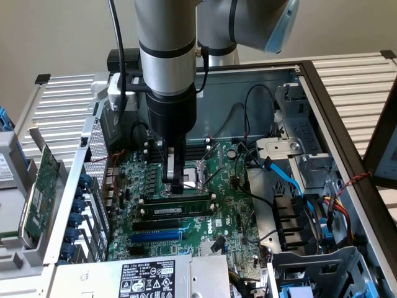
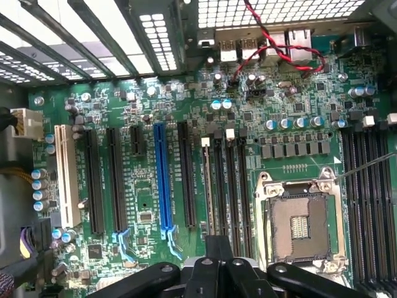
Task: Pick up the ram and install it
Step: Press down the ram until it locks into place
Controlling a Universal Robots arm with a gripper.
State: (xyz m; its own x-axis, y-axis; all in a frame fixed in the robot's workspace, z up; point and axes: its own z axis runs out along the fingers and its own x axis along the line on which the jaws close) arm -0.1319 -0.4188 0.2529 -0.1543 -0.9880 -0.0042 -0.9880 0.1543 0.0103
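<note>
The ram point(image 1: 177, 210), a long dark stick with a pale label strip, stands on edge in a black memory slot on the green motherboard point(image 1: 236, 205). My gripper point(image 1: 177, 186) hangs straight down over the ram's middle. Its fingers are shut, with the tips in the air well above the ram, and nothing is held between them. In the wrist view the shut black fingertips point(image 2: 218, 248) point at the row of long slots, where the ram point(image 2: 207, 186) shows as a thin edge-on line.
The open CPU socket point(image 1: 198, 171) point(image 2: 301, 223) lies just beyond the gripper. A blue slot point(image 1: 155, 236) point(image 2: 162, 180) and black slots lie alongside. A green expansion card point(image 1: 40, 186) leans outside the case wall. Blue cables point(image 1: 285, 180) and drive bays crowd the exterior view's right.
</note>
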